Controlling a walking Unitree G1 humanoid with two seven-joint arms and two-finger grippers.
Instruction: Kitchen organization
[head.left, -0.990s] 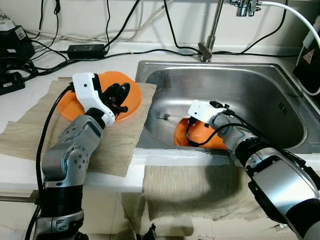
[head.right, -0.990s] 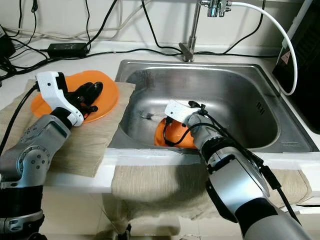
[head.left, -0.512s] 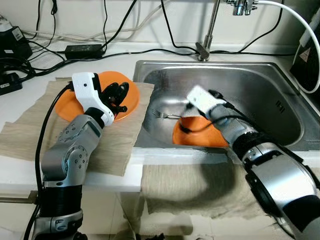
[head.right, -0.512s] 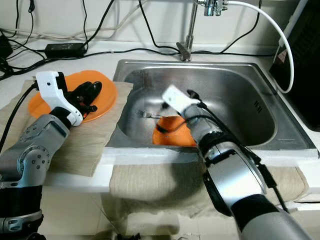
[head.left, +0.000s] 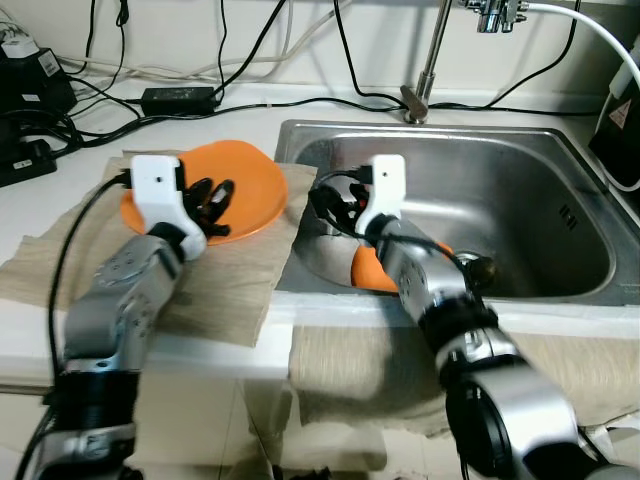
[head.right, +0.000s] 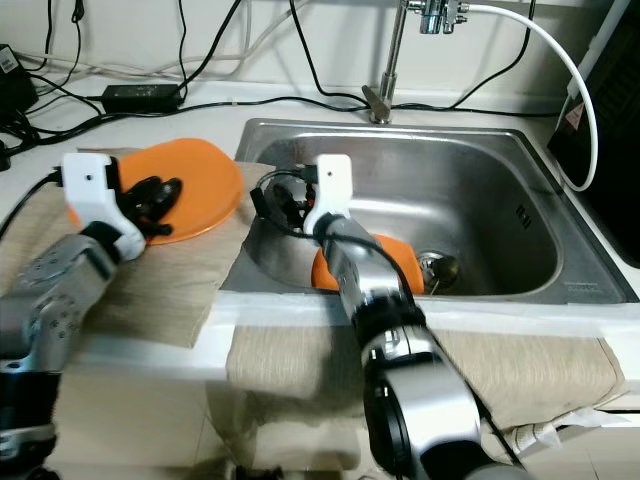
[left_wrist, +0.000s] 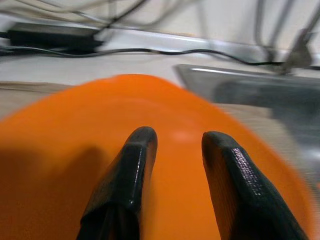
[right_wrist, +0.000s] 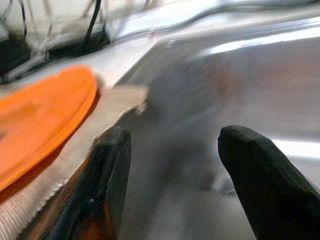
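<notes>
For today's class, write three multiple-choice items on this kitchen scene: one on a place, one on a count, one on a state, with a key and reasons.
1. Where does the orange plate under the left tool lie?
A. in the sink
B. on the beige cloth left of the sink
C. on the floor

2. How many orange dishes are in view?
A. one
B. two
C. four

3. How are the right tool's fingers?
A. open and empty
B. shut on a fork
C. shut on a cable

Key: B, the plate rests on cloth on the counter; B, a second orange dish sits in the sink; A, bare steel shows between the spread fingers.
</notes>
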